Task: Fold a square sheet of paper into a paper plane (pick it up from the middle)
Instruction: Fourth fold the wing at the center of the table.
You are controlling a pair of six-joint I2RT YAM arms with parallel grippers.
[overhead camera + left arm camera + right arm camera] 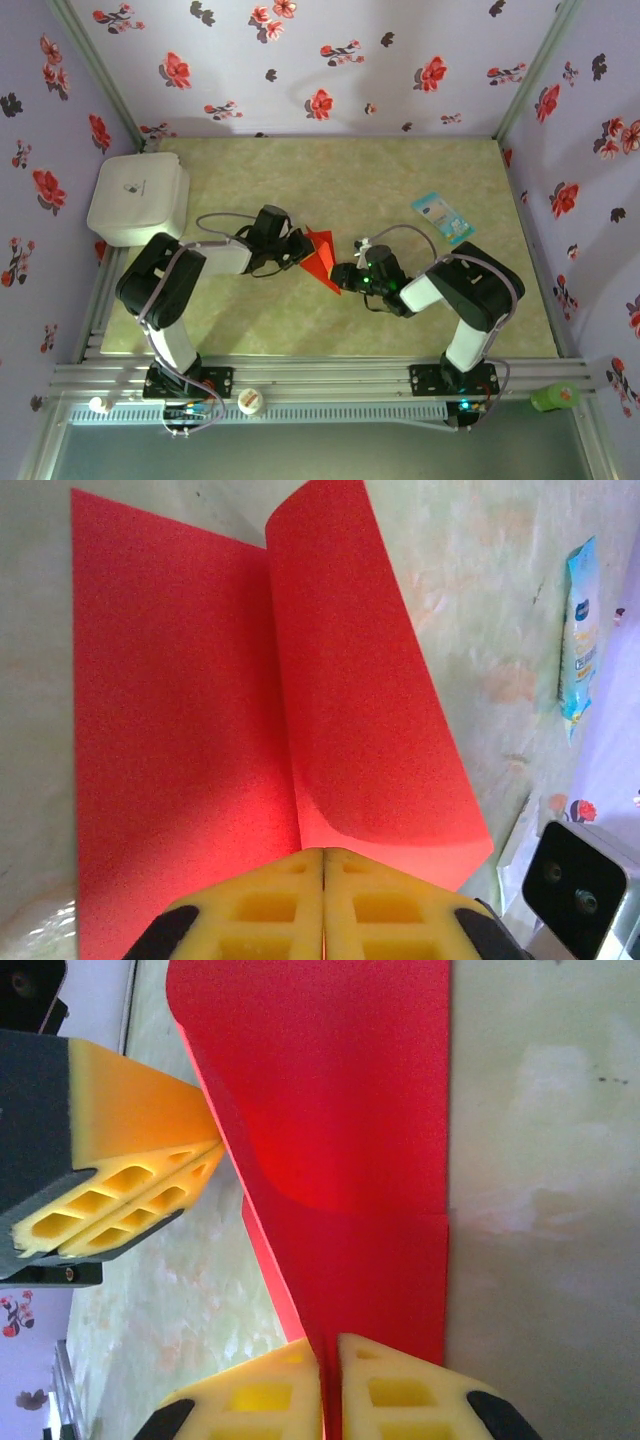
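Two pincers, both at the square sheet of paper [320, 255]: left gripper [323, 865] clamped tight, right gripper [328, 1355] slightly open around it, at opposite edges. Sheet half-folded between them, middle of the table [400, 330]. Risk: an opposed pull could tear it; slipping would skew the crease.

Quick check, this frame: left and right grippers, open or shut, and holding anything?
Left gripper: closed, pinching the red paper.
Right gripper: slightly open around the same red paper.
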